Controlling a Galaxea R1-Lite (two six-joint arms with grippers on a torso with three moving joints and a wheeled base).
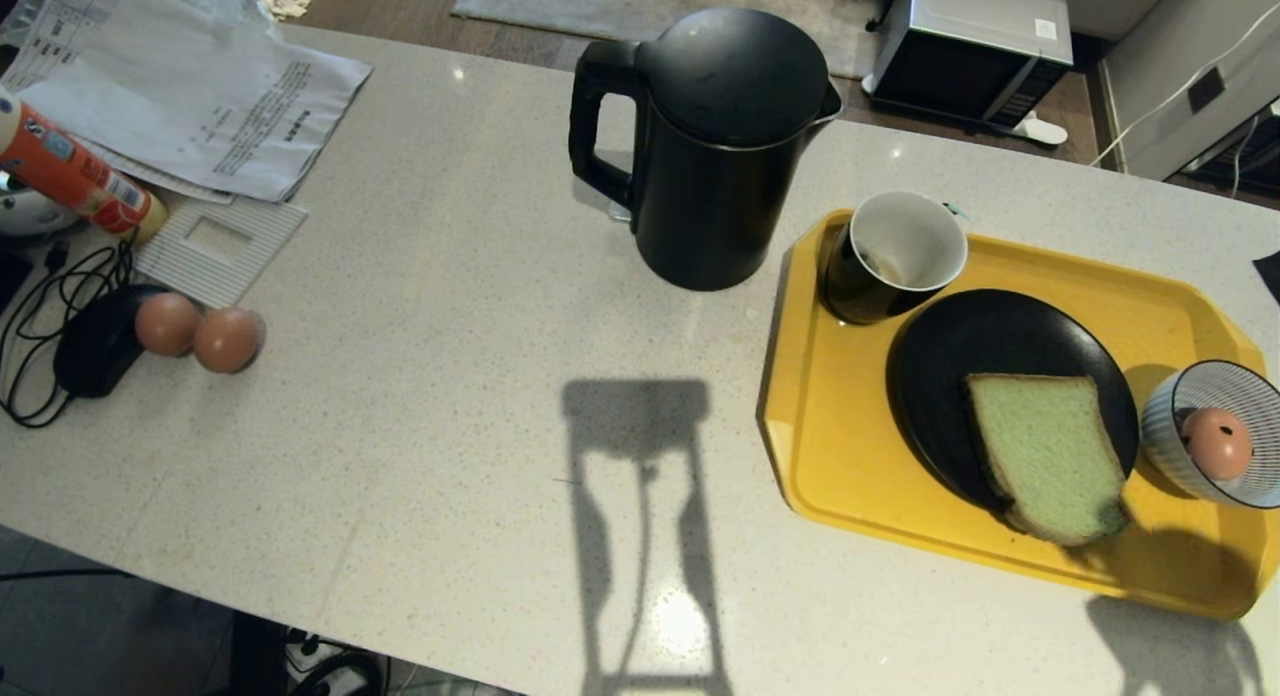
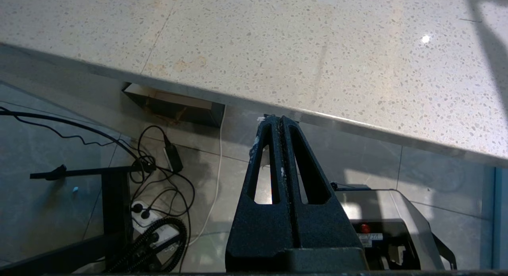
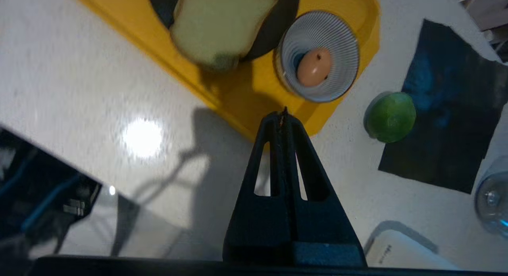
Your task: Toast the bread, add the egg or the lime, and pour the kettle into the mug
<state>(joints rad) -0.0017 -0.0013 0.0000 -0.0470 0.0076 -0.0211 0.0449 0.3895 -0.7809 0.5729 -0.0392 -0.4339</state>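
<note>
Right claw point(image 3: 284, 114): fingers pressed together, empty, above the tray's near edge.
Left claw point(image 2: 281, 119): closed, empty, off the desk's near edge.
Bread point(image 1: 1045, 454): on the black plate point(image 1: 960, 361), yellow tray point(image 1: 830, 446).
Egg point(image 1: 1216, 442): in the striped bowl point(image 1: 1165, 416).
Lime point(image 3: 390, 116): on the desk beside the tray.
Kettle point(image 1: 715, 141), mug point(image 1: 890, 258): mid-desk; tray's far corner.

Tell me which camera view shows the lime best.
The right wrist view: the lime lies whole on the counter, beside the yellow tray, at a dark cloth's edge. The head view and the left wrist view do not show it.
</note>
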